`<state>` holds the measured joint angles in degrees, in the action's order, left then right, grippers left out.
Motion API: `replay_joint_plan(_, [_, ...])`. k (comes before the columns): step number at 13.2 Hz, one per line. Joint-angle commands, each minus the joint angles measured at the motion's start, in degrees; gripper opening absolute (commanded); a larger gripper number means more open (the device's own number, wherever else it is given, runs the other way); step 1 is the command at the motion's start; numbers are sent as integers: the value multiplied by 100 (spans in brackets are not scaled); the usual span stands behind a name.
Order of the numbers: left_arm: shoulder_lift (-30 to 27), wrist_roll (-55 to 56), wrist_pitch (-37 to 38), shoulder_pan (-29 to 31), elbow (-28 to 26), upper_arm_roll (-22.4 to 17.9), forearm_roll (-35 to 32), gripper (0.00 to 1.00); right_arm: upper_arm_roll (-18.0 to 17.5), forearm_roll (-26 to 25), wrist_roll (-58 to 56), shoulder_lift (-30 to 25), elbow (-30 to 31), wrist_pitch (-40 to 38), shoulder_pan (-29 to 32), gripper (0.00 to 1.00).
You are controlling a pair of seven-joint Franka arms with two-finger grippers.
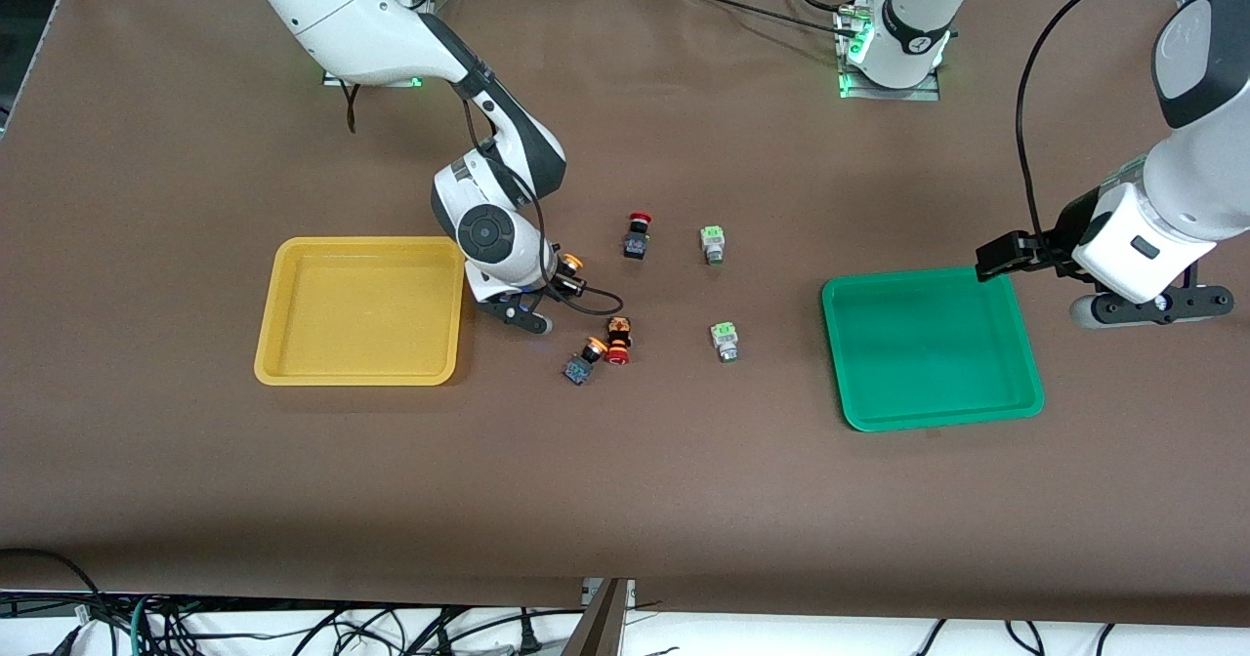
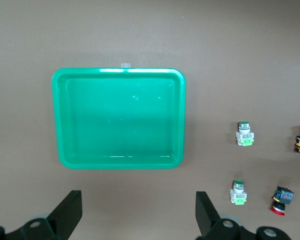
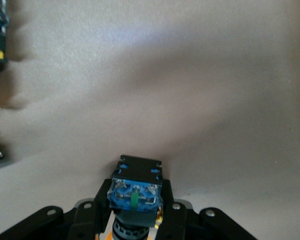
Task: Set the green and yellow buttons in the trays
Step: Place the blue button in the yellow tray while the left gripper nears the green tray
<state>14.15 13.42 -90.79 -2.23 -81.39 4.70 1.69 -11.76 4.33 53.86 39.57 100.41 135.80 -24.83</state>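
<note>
My right gripper (image 1: 566, 275) is beside the yellow tray (image 1: 293, 344), low over the table, and is shut on a yellow button (image 1: 570, 266). The right wrist view shows that button's blue-black body (image 3: 135, 192) between the fingers (image 3: 87, 215). The second yellow button (image 1: 587, 359) lies on the table nearer the front camera. Two green buttons (image 1: 713, 243) (image 1: 724, 340) lie between the trays and also show in the left wrist view (image 2: 245, 134) (image 2: 238, 192). My left gripper (image 1: 1035, 251) (image 2: 137, 212) is open and empty, over the green tray's (image 1: 1016, 344) (image 2: 60, 125) rim.
Two red-capped black buttons (image 1: 637, 235) (image 1: 618, 341) lie among the others; one touches the loose yellow button. Both trays hold nothing. Cables run from the right wrist over the table beside the yellow tray.
</note>
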Motion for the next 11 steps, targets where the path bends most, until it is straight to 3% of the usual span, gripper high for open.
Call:
replay_joint_plan(1, [114, 222, 70, -173, 167, -13, -29, 100, 243, -98, -470, -344, -126, -611, 84, 17])
replay_joint_plan(3, [298, 222, 52, -269, 176, -12, -11, 100, 603, -239, -1347, -607, -303, -1439, 75, 17])
replay_joint_plan(7, [624, 862, -446, -796, -7, -13, -2, 100, 1552, -380, -3229, -890, -93, -1741, 84, 21])
replay_joint_plan(11, [625, 1793, -2009, -1464, -1446, 48, -2, 100, 2230, -328, -4661, -890, 670, -979, 136, 26])
